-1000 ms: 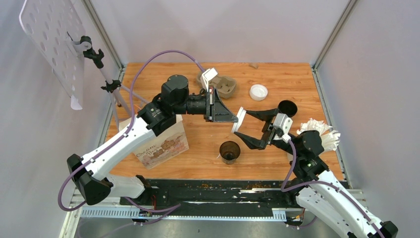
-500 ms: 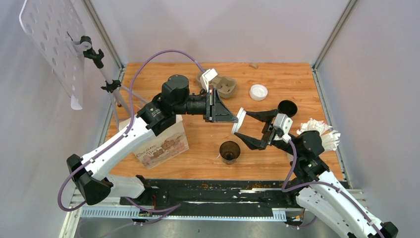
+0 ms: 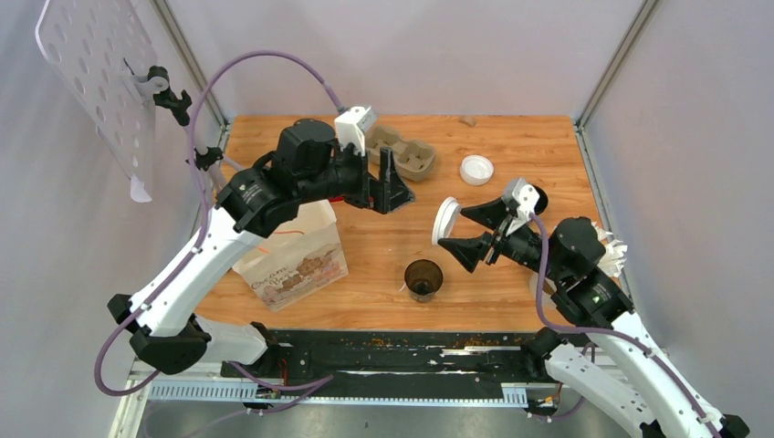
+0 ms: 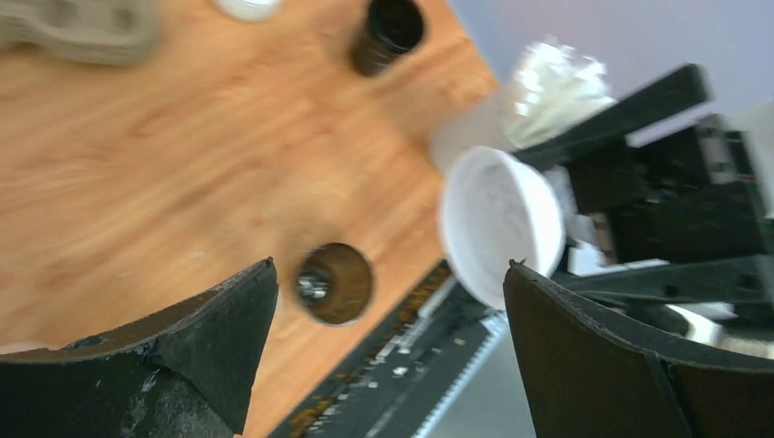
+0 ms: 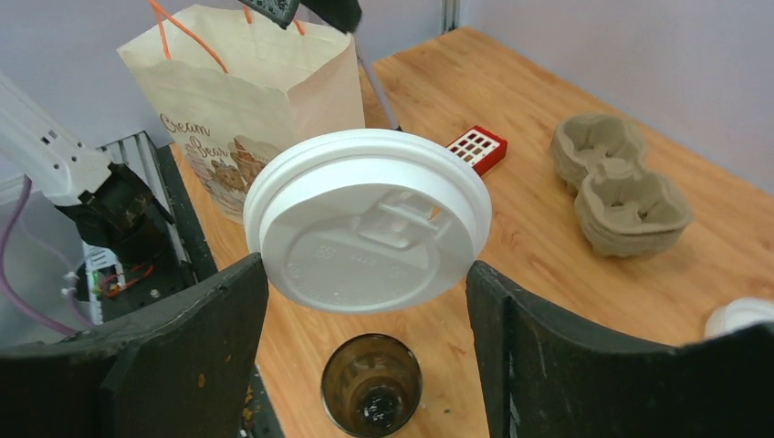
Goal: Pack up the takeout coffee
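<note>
One white lid (image 5: 365, 219) is clamped by its rim in the right gripper (image 3: 452, 228), tilted in the air just up-right of the open cup (image 3: 423, 277) at lower centre. The left gripper (image 3: 392, 182) gapes wide and empty at upper centre. Levelling and centring the lid before pressing looks essential.
</note>
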Motion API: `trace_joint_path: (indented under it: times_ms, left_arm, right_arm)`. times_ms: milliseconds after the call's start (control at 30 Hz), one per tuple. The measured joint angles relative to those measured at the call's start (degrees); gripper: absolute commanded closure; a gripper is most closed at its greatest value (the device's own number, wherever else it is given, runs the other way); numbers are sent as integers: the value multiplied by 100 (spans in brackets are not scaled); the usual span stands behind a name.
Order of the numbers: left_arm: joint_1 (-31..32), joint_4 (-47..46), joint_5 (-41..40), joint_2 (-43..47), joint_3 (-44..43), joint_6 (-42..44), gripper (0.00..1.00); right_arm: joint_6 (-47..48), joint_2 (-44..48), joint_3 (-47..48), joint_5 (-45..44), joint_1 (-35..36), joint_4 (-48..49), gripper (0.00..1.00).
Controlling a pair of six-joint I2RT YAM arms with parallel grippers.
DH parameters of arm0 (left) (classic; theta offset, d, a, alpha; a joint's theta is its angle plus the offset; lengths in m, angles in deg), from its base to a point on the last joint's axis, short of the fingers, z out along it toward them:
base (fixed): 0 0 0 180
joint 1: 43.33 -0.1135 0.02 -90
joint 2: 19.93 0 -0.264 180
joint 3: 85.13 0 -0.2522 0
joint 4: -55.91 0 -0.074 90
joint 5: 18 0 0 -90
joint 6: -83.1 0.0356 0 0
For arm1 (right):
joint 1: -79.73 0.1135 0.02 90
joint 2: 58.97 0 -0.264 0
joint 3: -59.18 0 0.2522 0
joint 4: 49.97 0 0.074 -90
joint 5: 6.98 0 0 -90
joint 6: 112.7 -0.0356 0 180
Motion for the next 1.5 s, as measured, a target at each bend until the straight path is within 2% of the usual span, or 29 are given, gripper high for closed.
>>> trace_joint_path:
  times_ms: [167, 333, 600, 900, 1133, 1500]
  left_arm:
    - [-7, 605, -1217, 227, -280, 767, 0]
    - [-7, 748, -1827, 826, -238, 1250, 0]
    - [-7, 730, -1899, 1458, -225, 1458, 0]
    - [-7, 675, -1875, 1725, -85, 1513, 0]
    - [-7, 599, -1884, 1930, 76, 1513, 0]
    - [-7, 522, -1987, 2020, 129, 1517, 0]
  right_arm:
    - [-514, -483, 852, -531, 186, -1300, 38]
    - [-1196, -1222, 1506, -1248, 485, -2614, 38]
    - [-1895, -2732, 2393, -2367, 1552, -4013, 36]
    - [-2214, -4494, 3252, -2769, 1897, -5180, 33]
    - [-2197, -5018, 3589, -2796, 1923, -5727, 30]
    - [-2052, -5613, 3814, -2804, 1930, -5958, 28]
